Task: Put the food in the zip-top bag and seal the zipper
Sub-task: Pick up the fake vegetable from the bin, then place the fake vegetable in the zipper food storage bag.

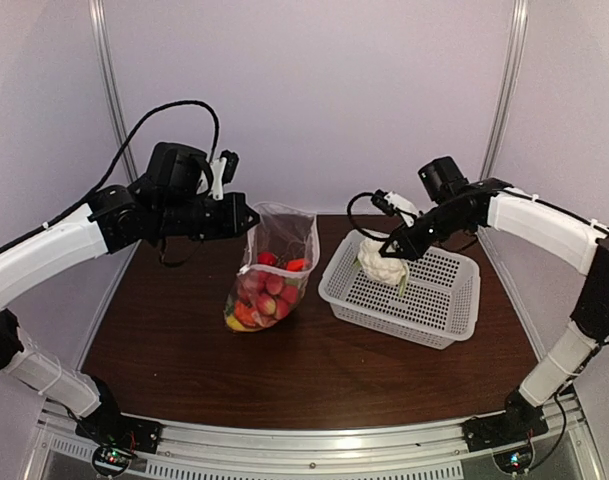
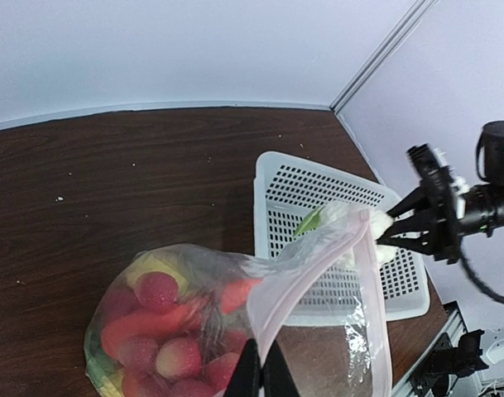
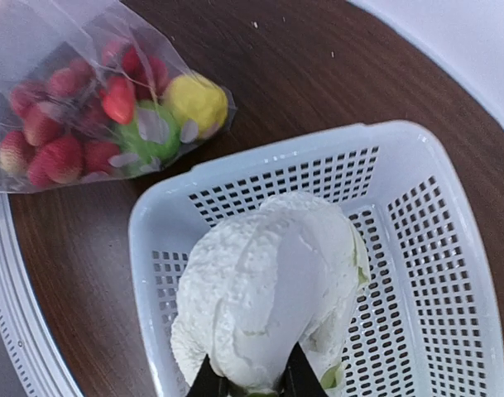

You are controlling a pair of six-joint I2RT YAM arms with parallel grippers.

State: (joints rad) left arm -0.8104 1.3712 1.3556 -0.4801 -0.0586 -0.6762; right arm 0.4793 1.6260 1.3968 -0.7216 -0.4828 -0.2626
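The clear zip-top bag (image 1: pixel 272 268) stands on the table, holding red strawberries (image 1: pixel 269 297), a red pepper and yellow pieces. My left gripper (image 1: pixel 252 221) is shut on the bag's mouth edge, the pale zipper strip (image 2: pixel 318 256), and holds the mouth up and open. My right gripper (image 1: pixel 392 248) is shut on the white cauliflower (image 1: pixel 380 259), lifted over the left end of the white mesh basket (image 1: pixel 454 325). In the right wrist view the cauliflower (image 3: pixel 272 285) fills the space between my fingers, and the bag (image 3: pixel 94 99) with a green lime and yellow lemon lies beyond the basket.
The white mesh basket (image 3: pixel 434 248) sits right of the bag on the dark wooden table (image 1: pixel 184 340). Pale walls stand behind and at both sides. A metal rail (image 1: pixel 314 450) runs along the near edge by the arm bases.
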